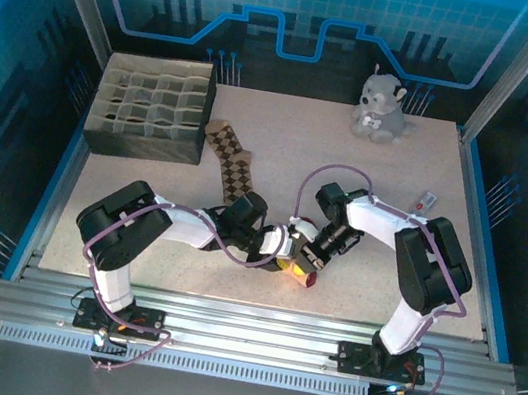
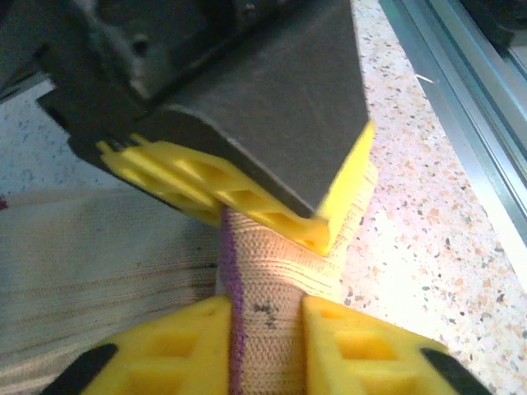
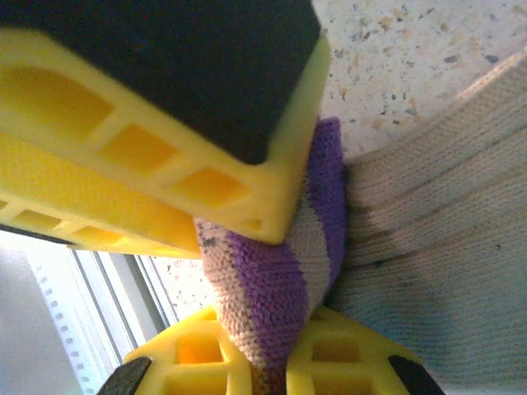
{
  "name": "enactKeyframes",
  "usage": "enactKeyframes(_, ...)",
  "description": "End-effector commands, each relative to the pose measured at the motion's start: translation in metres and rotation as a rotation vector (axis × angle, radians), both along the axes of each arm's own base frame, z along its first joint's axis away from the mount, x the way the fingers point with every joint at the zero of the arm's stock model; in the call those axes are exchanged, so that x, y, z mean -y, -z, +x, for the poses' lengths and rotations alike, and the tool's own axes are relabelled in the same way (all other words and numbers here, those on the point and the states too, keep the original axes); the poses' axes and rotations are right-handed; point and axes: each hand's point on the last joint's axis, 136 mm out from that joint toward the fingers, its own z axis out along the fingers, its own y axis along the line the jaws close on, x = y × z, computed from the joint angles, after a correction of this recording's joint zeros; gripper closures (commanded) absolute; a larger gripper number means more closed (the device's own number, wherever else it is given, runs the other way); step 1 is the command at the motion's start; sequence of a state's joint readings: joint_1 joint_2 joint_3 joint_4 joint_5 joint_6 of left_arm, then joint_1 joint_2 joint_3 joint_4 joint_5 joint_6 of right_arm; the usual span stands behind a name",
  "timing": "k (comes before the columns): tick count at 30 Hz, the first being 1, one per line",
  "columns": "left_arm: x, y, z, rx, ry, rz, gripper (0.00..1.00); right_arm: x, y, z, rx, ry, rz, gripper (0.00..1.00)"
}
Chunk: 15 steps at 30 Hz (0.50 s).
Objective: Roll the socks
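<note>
From above, the whole table [image 1: 285, 130] is laid out. The argyle sock [image 1: 230, 163] lies flat left of centre, its upper end just beside the lower right corner of the organiser box [image 1: 152, 108] at upper left; the box is split by a grid of dividers into many small cells, and what lies in them cannot be made out from this height; a grey plush toy [image 1: 382, 106] sits at upper right; a small white-and-red item [image 1: 428, 200] lies at right, well apart from both socks. In that view the left gripper [image 1: 281, 248] and right gripper [image 1: 308, 264] meet tip to tip low in the centre, a red bit of the striped sock [image 1: 312, 280] showing at their tips.

The wrist views give the close detail. In the left wrist view the striped sock is beige ribbed knit with a purple band, bunched into an upright fold; the left fingers [image 2: 362, 346] press it from both sides at the bottom of the frame, closing on it; the rest of the sock spreads flat toward lower left. In the right wrist view the right fingers [image 3: 346, 362] pinch the purple-banded fold at bottom centre, clamped on it; the other gripper's yellow finger lies against the fold from above.
</note>
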State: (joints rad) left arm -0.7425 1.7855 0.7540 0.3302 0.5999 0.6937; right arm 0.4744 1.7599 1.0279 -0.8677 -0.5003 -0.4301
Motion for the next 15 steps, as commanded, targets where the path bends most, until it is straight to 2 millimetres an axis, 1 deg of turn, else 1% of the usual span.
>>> enactKeyframes(1, -0.003, 0.015, -0.025, -0.104, 0.073, 0.053, 0.96, -0.011, -0.025, 0.013, 0.041, 0.044, 0.1, 1.0)
enactKeyframes(2, -0.004, 0.016, -0.027, -0.114, 0.081, 0.06, 1.0, -0.01, -0.026, 0.014, 0.044, 0.046, 0.096, 1.0)
enactKeyframes(3, -0.005, 0.017, -0.029, -0.126, 0.088, 0.07, 1.0, -0.01, -0.027, 0.014, 0.045, 0.049, 0.094, 0.98)
enactKeyframes(7, -0.006, 0.018, -0.032, -0.193, 0.094, 0.122, 1.0, -0.009, -0.033, 0.016, 0.059, 0.081, 0.087, 0.86)
enactKeyframes(9, -0.005, 0.019, -0.032, -0.246, 0.093, 0.157, 1.0, -0.005, -0.032, 0.019, 0.076, 0.112, 0.061, 0.71)
enactKeyframes(10, -0.004, 0.019, -0.032, -0.267, 0.095, 0.17, 1.0, -0.004, -0.032, 0.02, 0.091, 0.13, 0.051, 0.7)
enactKeyframes(12, -0.003, 0.02, -0.032, -0.294, 0.094, 0.187, 1.0, 0.002, -0.033, 0.026, 0.148, 0.178, 0.02, 0.65)
enactKeyframes(15, -0.002, 0.022, -0.029, -0.316, 0.08, 0.212, 1.0, 0.014, -0.044, 0.037, 0.254, 0.268, -0.004, 0.57)
